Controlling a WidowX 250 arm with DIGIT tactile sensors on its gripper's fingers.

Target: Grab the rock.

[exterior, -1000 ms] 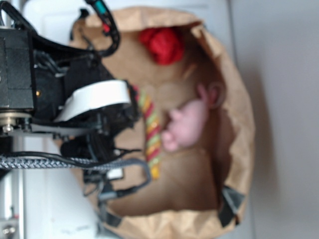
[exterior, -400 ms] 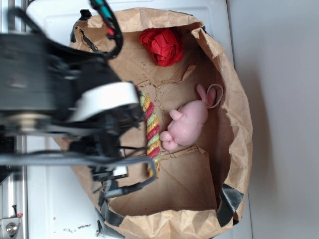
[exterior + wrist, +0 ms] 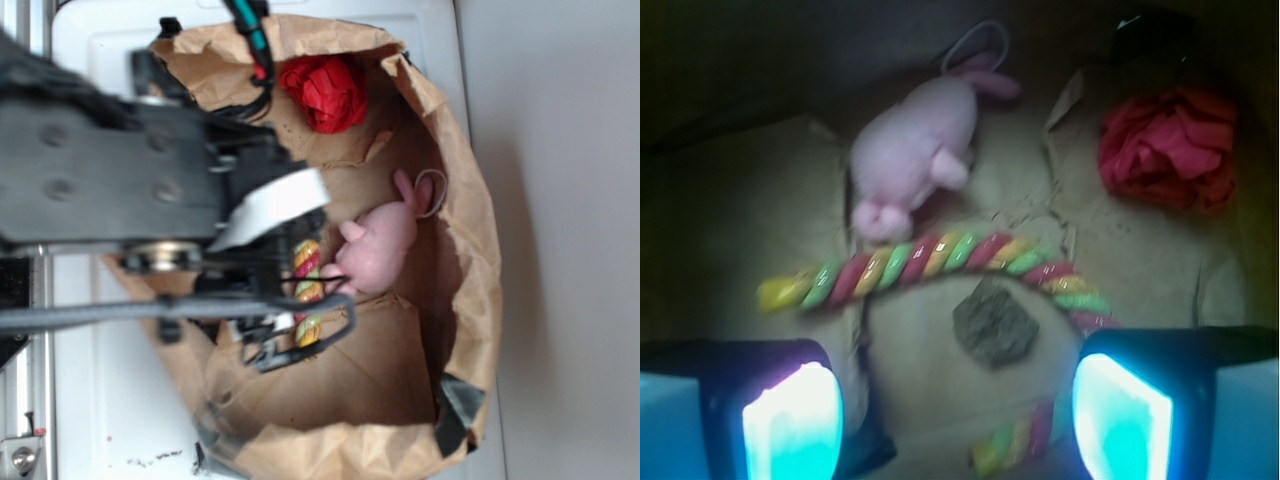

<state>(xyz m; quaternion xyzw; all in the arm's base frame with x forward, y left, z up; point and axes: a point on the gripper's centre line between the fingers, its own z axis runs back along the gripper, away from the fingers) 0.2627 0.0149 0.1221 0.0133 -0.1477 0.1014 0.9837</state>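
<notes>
Lying on the creased floor of the brown paper bag (image 3: 760,200), just inside the curve of the striped red-yellow-green twisted rope cane (image 3: 940,262): the small dark-brown speckled rock (image 3: 994,321), seen only in the wrist view. Hidden in the exterior view beneath the black robot arm (image 3: 110,180), which covers the left half of the bag there. Spread wide and empty, the gripper (image 3: 956,420), with its two glowing cyan pads (image 3: 792,425) at the bottom corners of the wrist view. Rock placed between the pads and ahead of them, nearer the right-hand pad, touching neither. Beyond the rope, a pink plush bunny (image 3: 915,155) with a thin cord loop at its ears, apart from the rock; at upper right, a crumpled red paper ball (image 3: 1168,148), well apart from it. Shown only from the exterior: the bag's rolled rim (image 3: 470,200), a white surface (image 3: 110,400) under the bag, the bunny (image 3: 380,245) close to the bag's right wall, the red ball (image 3: 325,92) near the top rim, and a short stretch of the rope (image 3: 307,285) emerging below the arm.
</notes>
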